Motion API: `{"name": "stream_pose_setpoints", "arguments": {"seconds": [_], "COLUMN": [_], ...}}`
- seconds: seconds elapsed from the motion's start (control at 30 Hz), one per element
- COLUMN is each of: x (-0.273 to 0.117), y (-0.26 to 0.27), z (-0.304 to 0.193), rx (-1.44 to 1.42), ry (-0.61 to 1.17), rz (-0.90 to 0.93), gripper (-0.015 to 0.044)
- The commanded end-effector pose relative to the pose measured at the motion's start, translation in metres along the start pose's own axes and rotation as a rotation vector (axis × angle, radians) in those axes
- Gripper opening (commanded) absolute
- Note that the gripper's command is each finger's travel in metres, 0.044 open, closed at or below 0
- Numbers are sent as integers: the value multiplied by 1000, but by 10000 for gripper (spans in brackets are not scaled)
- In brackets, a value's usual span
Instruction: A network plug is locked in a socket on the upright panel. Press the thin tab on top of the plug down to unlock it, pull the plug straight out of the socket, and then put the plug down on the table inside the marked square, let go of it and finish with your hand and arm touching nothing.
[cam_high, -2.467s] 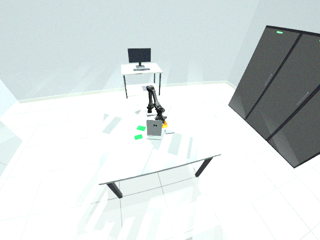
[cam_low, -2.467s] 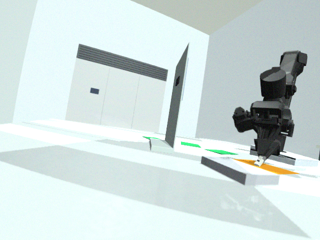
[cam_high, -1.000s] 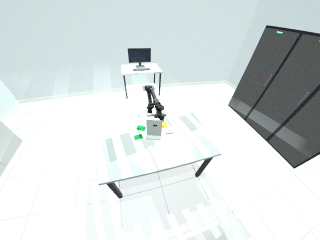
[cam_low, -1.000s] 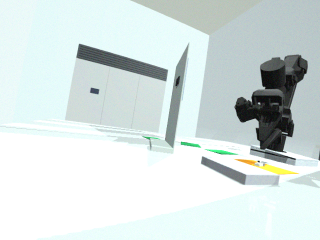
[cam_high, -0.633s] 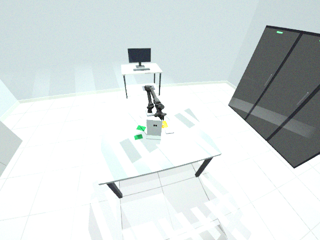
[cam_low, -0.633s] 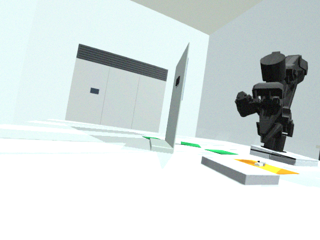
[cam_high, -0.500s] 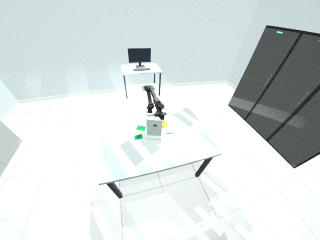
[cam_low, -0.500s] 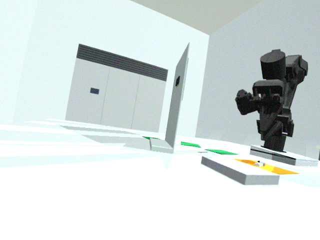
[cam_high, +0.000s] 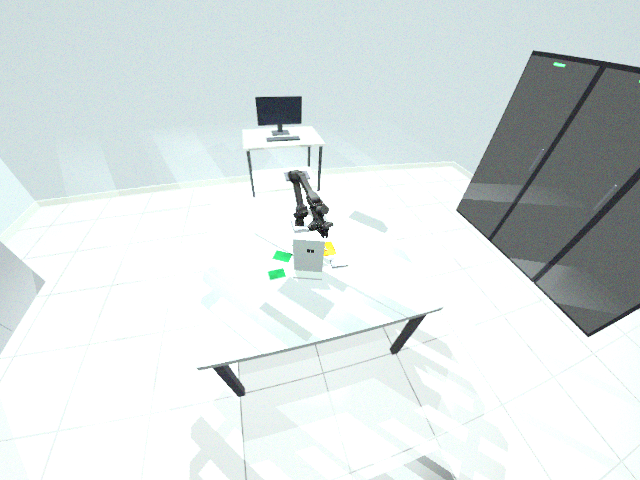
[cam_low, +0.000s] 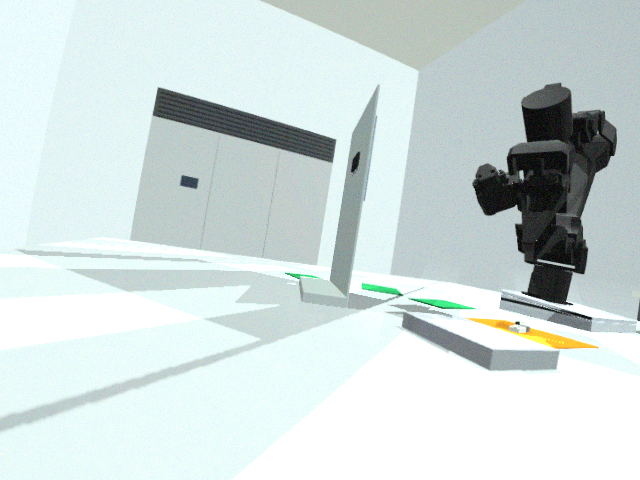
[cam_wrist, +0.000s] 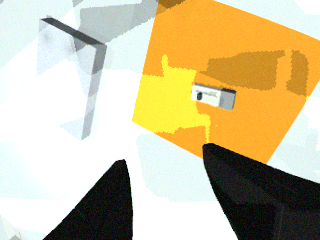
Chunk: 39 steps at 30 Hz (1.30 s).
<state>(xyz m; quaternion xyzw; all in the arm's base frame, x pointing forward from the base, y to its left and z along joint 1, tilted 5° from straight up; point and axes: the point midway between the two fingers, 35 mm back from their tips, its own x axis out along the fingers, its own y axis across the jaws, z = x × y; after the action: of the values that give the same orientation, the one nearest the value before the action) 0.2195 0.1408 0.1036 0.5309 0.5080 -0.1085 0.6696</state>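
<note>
The plug (cam_low: 519, 328) (cam_wrist: 212, 96), small, whitish with a grey end and a small black part, lies on the table inside the marked orange square (cam_high: 329, 251) (cam_low: 568, 342) (cam_wrist: 250, 135). In the wrist view it is wholly within the square's edges. My gripper (cam_high: 324, 235) (cam_wrist: 165, 161) is partly open, with nothing between its fingers, and is raised above the table clear of the plug. The upright grey panel (cam_high: 308, 261) (cam_low: 347, 222) stands apart from the gripper; its dark openings show in the top view (cam_high: 310, 251). The panel's arm-facing side is mostly hidden.
A low grey-white block (cam_high: 339, 265) (cam_low: 480, 336) (cam_wrist: 65, 75) lies beside the orange square. Flat green patches (cam_high: 282, 256) (cam_low: 443, 303) lie on the panel's other side. The arm's base plate (cam_low: 594, 317) is behind the square.
</note>
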Motion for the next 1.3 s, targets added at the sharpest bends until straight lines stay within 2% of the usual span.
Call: {"name": "stream_pose_setpoints", "arguments": {"seconds": [0.0,0.57,1.27], "x": [-7,-25,-76], "y": [4,13,51], "z": [0,0,0], "rx": [-4,0,-3], "ry": [3,0,1], "rz": [7,0,4], "gripper": [156,156,156]}}
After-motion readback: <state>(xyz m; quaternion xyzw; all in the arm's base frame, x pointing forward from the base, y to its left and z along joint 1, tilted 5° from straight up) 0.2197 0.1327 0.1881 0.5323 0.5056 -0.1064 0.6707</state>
